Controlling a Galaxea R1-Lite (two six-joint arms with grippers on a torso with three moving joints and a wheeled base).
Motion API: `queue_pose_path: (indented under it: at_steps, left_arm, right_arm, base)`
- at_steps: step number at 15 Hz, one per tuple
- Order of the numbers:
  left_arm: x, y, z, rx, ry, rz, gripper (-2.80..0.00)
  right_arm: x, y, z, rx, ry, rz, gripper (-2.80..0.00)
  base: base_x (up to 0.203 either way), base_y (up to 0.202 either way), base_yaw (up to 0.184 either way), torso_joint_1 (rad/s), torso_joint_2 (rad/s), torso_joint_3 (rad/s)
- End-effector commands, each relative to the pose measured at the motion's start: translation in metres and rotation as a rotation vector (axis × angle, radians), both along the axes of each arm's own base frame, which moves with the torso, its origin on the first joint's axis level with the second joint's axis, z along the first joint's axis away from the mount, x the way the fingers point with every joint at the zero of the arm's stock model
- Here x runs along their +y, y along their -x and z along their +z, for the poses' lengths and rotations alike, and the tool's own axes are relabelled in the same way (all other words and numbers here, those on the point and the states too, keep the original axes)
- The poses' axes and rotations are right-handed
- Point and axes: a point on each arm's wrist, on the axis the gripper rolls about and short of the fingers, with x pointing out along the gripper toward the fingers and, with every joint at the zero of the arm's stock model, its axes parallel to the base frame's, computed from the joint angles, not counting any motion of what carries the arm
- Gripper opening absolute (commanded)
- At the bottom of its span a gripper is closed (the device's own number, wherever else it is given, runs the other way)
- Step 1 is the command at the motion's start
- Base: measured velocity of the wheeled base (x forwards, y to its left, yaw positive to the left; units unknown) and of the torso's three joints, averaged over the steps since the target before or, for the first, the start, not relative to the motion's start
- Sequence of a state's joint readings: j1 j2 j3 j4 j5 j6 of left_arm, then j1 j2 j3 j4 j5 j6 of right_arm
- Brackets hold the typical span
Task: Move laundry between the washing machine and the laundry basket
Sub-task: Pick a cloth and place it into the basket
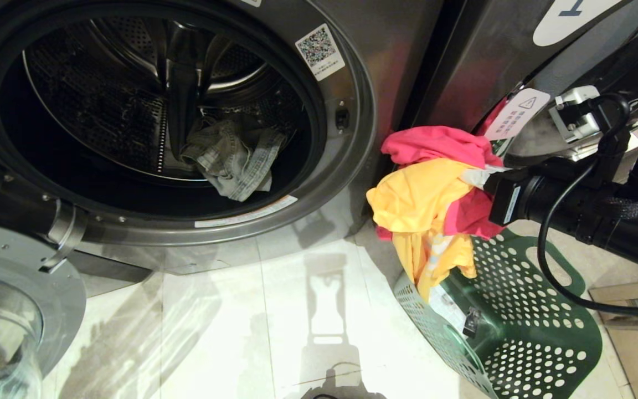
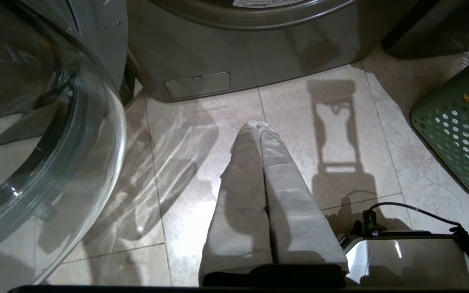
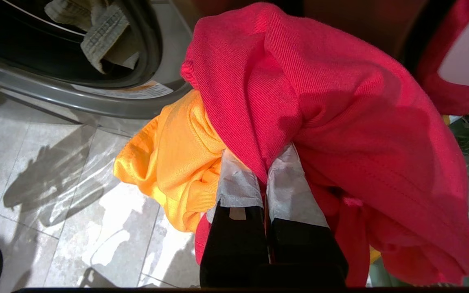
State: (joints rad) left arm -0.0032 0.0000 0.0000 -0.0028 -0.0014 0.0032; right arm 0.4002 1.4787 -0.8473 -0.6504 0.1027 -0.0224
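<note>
Left of the laundry basket [image 1: 524, 332] we find the washing machine [image 1: 352, 183], door swung open, a grey-green garment [image 1: 236, 160] lying in its drum. Above the laundry basket's rim, we see the right pincer [image 3: 265, 179] clamped on a pink garment [image 1: 435, 145] and a yellow garment [image 1: 424, 202], both hanging free. Left of the basket, over the floor [image 2: 202, 162], our left pincer [image 2: 259, 126] is pressed closed, empty.

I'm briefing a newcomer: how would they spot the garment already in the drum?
Find the open washing machine left of the green laundry basket. Low inside its drum lies a crumpled grey-green garment, dull and checked, unlike the pink and yellow clothes.
</note>
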Motion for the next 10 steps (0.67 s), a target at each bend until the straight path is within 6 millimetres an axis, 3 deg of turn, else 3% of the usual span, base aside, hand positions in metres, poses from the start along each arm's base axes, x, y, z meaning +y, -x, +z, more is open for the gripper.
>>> queue_pose_path:
  at_steps: [1,5,10]
  left_arm:
    - [0.0,0.0,0.0,0.001,0.0,0.0,-2.8]
    - [0.0,0.0,0.0,0.001,0.0,0.0,-2.8]
    - [0.0,0.0,0.0,0.001,0.0,0.0,-2.8]
  right_arm:
    - [0.006,0.004,0.0,0.0,-0.005,0.026,-2.8]
    - [0.019,0.022,0.004,0.018,-0.015,0.097,-2.8]
    - [0.063,0.052,0.007,0.039,-0.034,0.182,-2.8]
  base:
    - [0.0,0.0,0.0,0.0,0.0,0.0]
    - [0.0,0.0,0.0,0.0,0.0,0.0]
    - [0.0,0.0,0.0,0.0,0.0,0.0]
